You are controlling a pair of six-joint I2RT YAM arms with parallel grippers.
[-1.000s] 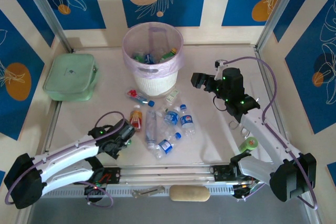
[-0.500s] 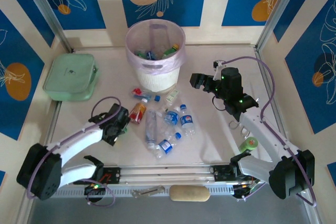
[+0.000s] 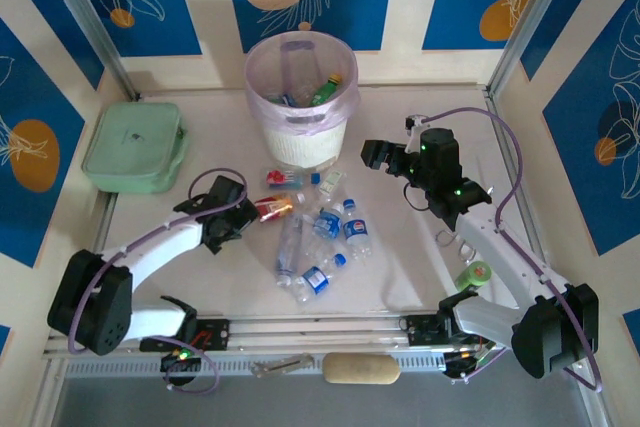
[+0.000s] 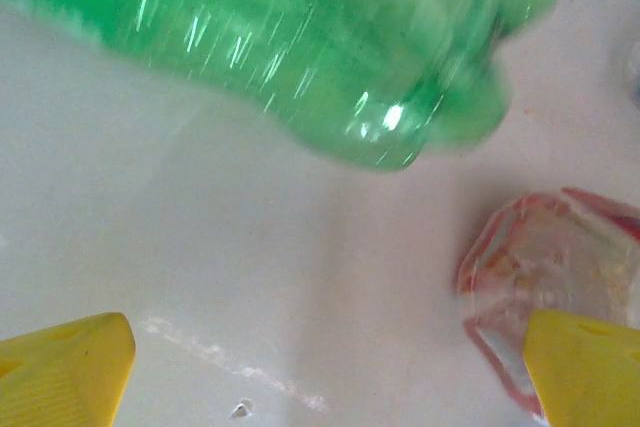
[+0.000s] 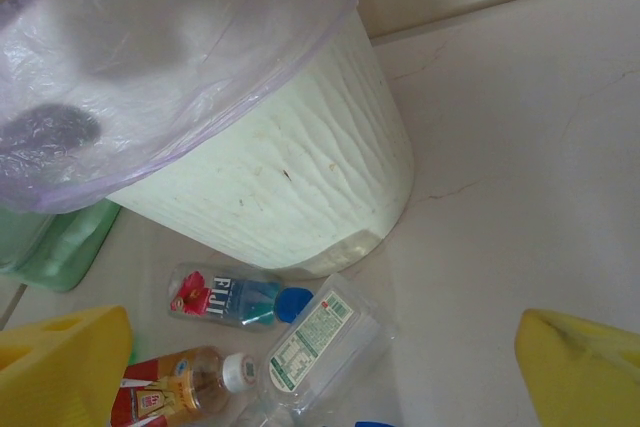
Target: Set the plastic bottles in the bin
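Over on the far left, a flat pale-green box (image 3: 133, 147) with a lid, lying on the tabletop (image 3: 400, 247). Next, the left end effector (image 3: 246, 215), low over the tabletop, yellow fingers (image 4: 62, 367) spread wide with nothing pinched between them. Just beside its right finger, a red-label bottle (image 3: 273, 209) lying on its side, clear round bottom turned toward the left wrist camera. Higher in that wrist view, a blurry green bottle (image 4: 300, 37), too blurry for any words.

At the back in the middle, the bin (image 3: 300, 147): round, white, with a pink-purple bag (image 3: 270, 112) folded over the rim. Inside it, a few bottles, among them a green bottle with a yellow cap (image 3: 326, 87). Just in front of the bin, a FIJI bottle (image 5: 235, 297), the name in white letters, a red flower on the label and a blue cap. Beside it, a clear bottle (image 5: 320, 339) with a white and green label, print too tiny to read. Lower down, a loose bunch of clear bottles (image 3: 325, 237), most with blue labels and blue caps, all lying flat, writing too small to make out.

To the right of the bin, the right end effector (image 3: 372, 155), up above the tabletop and pointing toward the bin, yellow fingers (image 5: 585, 367) wide apart, holding nothing. Far right, by the right arm, a lone green roll (image 3: 473, 275), well apart from the bottles.
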